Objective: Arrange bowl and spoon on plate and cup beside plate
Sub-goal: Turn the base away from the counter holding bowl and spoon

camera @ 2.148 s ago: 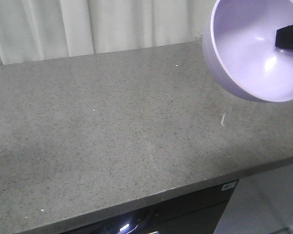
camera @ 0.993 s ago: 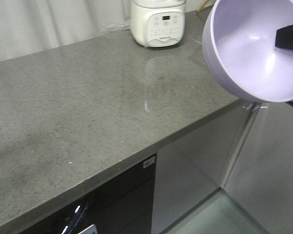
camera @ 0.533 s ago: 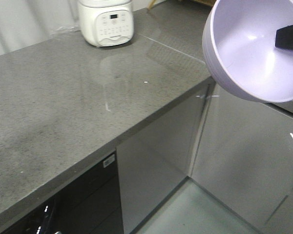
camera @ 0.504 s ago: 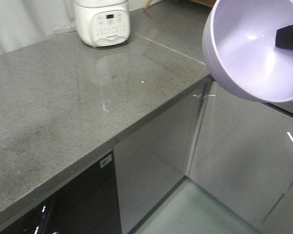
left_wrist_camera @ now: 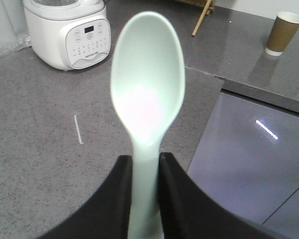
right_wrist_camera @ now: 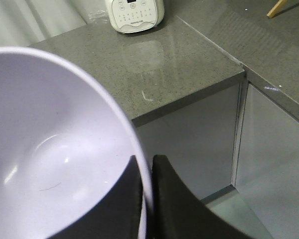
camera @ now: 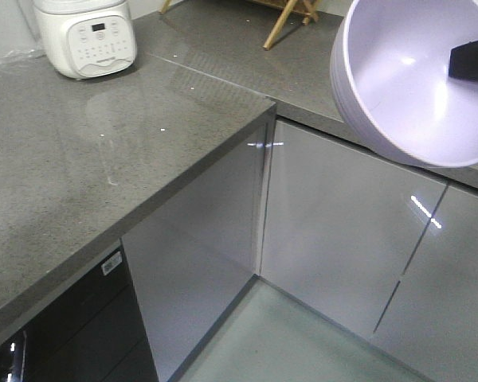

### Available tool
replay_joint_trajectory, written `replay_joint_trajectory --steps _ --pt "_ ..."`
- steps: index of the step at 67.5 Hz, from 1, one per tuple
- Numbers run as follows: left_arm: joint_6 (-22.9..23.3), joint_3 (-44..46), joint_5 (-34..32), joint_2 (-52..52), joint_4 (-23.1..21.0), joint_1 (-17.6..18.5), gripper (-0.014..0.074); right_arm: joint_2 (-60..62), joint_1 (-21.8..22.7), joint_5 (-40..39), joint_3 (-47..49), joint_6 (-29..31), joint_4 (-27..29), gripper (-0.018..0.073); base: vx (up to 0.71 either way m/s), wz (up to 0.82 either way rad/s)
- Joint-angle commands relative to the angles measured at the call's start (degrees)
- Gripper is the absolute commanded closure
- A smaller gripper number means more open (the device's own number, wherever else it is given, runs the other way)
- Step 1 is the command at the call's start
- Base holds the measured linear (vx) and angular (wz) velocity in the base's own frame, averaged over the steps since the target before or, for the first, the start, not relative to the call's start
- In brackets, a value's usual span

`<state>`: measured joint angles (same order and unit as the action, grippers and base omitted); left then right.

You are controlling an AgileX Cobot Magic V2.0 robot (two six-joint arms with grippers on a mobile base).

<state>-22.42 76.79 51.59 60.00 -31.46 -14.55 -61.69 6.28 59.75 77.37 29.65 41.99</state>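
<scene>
Left wrist, spoon [left_wrist_camera: 147,99] clamped in tool [left_wrist_camera: 144,164]

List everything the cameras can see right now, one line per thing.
bowl: one, lavender, held tilted in the air by its rim
spoon: one, pale mint green, held by its handle, head pointing away from the gripper
cup: one, brown paper with a white rim, standing on the far stretch of counter
plate: none in view
cooker: one, white, at the back of the near counter
counter: one, speckled grey, turning a corner
cabinet doors: several, glossy grey, below the counter
wooden legs: a few, light wood, at the far counter's back edge
left gripper: one, black, shut on the spoon's handle
right gripper: one, black, shut on the bowl's rim
</scene>
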Motion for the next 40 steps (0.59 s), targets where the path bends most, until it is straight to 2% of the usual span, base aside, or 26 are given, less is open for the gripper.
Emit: replay_joint_trajectory --steps 1,40 --pt "-0.01 1.28 -4.11 -0.87 -2.23 0.08 0.0603 0.82 0.28 -2.6 1.85 0.34 2.76 0.0565 -0.05 -0.24" --pt "-0.01 1.28 -4.11 -0.87 -2.23 0.08 0.0603 0.82 0.28 -2.65 1.85 0.34 2.76 0.0565 -0.05 -0.24"
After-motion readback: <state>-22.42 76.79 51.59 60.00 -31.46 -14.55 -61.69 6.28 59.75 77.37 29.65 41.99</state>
